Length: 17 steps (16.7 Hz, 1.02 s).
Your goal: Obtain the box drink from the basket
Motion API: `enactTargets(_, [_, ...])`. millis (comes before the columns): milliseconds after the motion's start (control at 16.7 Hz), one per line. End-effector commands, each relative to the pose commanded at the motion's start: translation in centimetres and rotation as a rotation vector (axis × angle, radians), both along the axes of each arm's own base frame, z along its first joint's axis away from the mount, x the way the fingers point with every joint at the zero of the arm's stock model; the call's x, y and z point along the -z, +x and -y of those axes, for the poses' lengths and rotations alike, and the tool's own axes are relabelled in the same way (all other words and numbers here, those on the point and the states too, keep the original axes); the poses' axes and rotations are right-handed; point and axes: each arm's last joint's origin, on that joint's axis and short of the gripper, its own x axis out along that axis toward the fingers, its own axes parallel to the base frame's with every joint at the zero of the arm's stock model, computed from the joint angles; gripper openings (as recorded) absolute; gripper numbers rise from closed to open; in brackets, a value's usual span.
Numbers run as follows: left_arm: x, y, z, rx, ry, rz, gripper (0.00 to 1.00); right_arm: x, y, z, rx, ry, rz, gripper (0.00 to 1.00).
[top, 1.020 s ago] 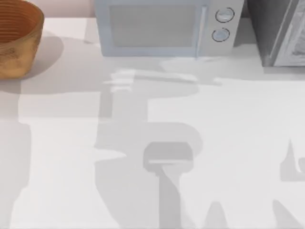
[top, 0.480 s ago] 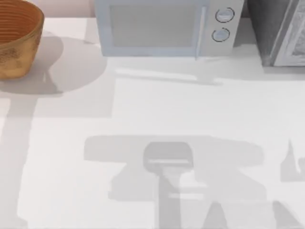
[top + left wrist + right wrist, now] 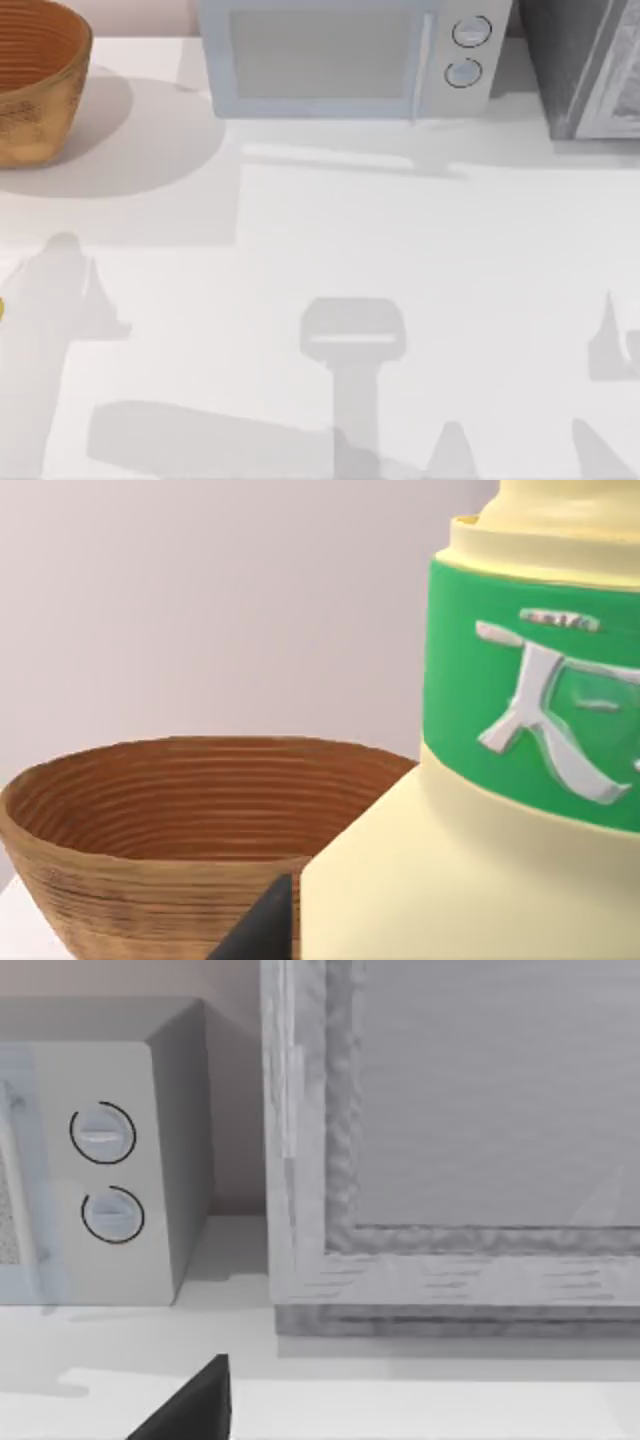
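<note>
The box drink (image 3: pixel 470 810), pale yellow with a green label, looms close in the left wrist view, lifted out in front of the basket. One dark finger (image 3: pixel 262 925) of my left gripper presses against its side, so the gripper is shut on it. The top view has a yellow sliver of the drink (image 3: pixel 1 310) at the left edge of the table. The orange-brown ribbed basket (image 3: pixel 30 80) stands at the back left, and what I see of its inside (image 3: pixel 170 800) holds nothing. My right gripper is parked at the right, open, with one dark fingertip (image 3: pixel 195 1405) low over the table.
A pale grey microwave (image 3: pixel 340 60) stands at the back centre, its dials (image 3: pixel 105 1170) also in the right wrist view. A grey cabinet (image 3: pixel 585 65) fills the back right corner. The white tabletop (image 3: pixel 350 230) carries arm shadows.
The left arm's shadow has moved away from the basket toward the table's front left. A yellow sliver of the drink now shows at the left edge. The right side is unchanged.
</note>
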Motion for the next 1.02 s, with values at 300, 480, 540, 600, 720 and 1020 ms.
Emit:
enactTargets(300, [5.6,-0.9,0.3,-0.005,0.002,-0.041,0.00,0.0,0.0,0.0,0.000,0.000,0.000,1.00])
enactTargets(480, [6.0,-0.9,0.3,-0.005,0.002,-0.046,0.00,0.0,0.0,0.0,0.000,0.000,0.000,1.00])
enactTargets(540, [6.0,-0.9,0.3,-0.005,0.002,-0.046,0.00,0.0,0.0,0.0,0.000,0.000,0.000,1.00])
enactTargets(600, [6.0,-0.9,0.3,-0.005,0.002,-0.046,0.00,0.0,0.0,0.0,0.000,0.000,0.000,1.00])
enactTargets(720, [6.0,-0.9,0.2,-0.008,0.004,-0.049,0.00,0.0,0.0,0.0,0.000,0.000,0.000,1.00])
enactTargets(1020, [4.1,-0.4,0.8,-0.044,-0.045,-0.097,0.00,0.0,0.0,0.0,0.000,0.000,0.000,1.00])
